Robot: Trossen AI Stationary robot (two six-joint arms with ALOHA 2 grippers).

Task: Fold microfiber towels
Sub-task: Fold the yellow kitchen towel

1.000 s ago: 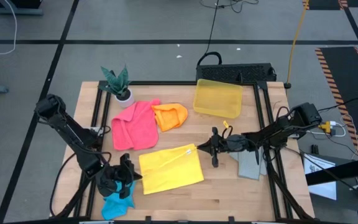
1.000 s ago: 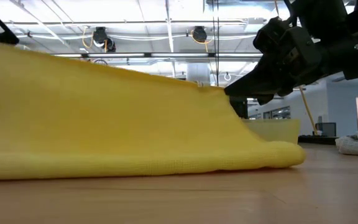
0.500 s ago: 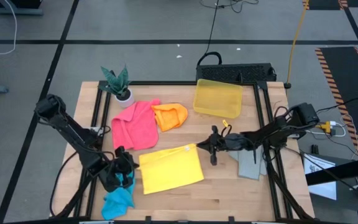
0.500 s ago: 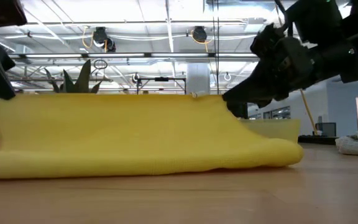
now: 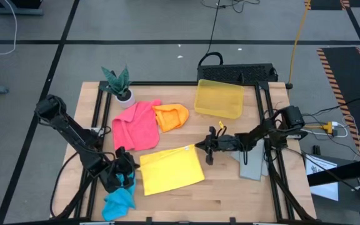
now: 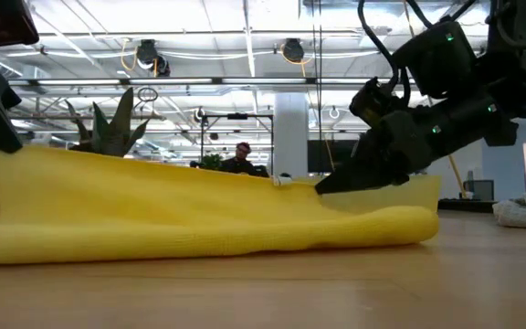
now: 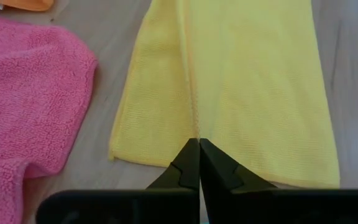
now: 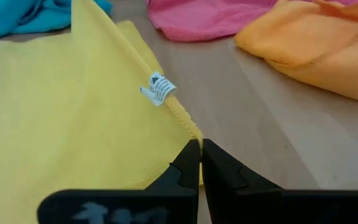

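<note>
Pinching opposite edges of the yellow towel (image 5: 171,171), both end effectors are pressed together: left end effector (image 5: 132,175) beside the blue towel (image 5: 118,200), right end effector (image 5: 200,149) seemingly at its tagged corner.

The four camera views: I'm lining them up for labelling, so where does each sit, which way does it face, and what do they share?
High view: overhead, looking straight down; both arms show, the left gripper and right gripper at the yellow towel.
Low view: table height, facing level across; the right gripper shows.
Left wrist view: on the left arm, facing past its shut fingers.
Right wrist view: on the right arm, facing past its shut fingers.
Shared: all four see the yellow towel.
</note>
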